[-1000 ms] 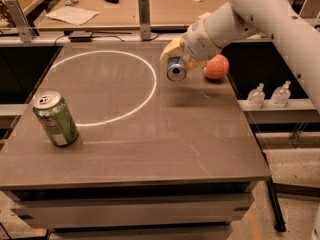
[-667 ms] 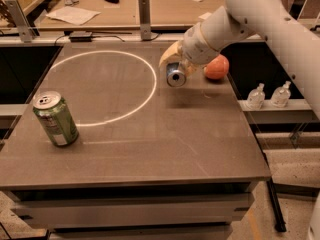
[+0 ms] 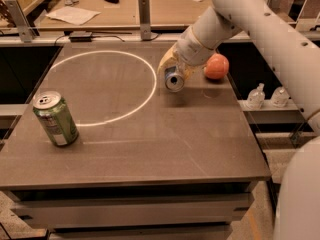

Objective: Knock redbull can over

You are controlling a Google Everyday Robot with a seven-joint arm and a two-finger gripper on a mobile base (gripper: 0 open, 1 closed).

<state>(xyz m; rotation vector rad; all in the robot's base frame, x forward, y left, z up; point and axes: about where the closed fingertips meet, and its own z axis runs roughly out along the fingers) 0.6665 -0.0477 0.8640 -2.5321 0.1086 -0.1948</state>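
Slim silver-grey metal redbull can (image 3: 174, 79): grasped, tilted, by pincer (image 3: 173, 70) over brown worktop (image 3: 150, 149). Tipping judged underway; lowering and release are required.

One high camera looks down across the table (image 3: 150, 154), gripper (image 3: 174, 75) toward its far right.

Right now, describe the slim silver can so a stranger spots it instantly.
On the grey-brown table, look at the far right, beside the round orange fruit. The slim silver-grey can tips toward the camera under the robot's gripper, unlike the wider green can standing front-left.
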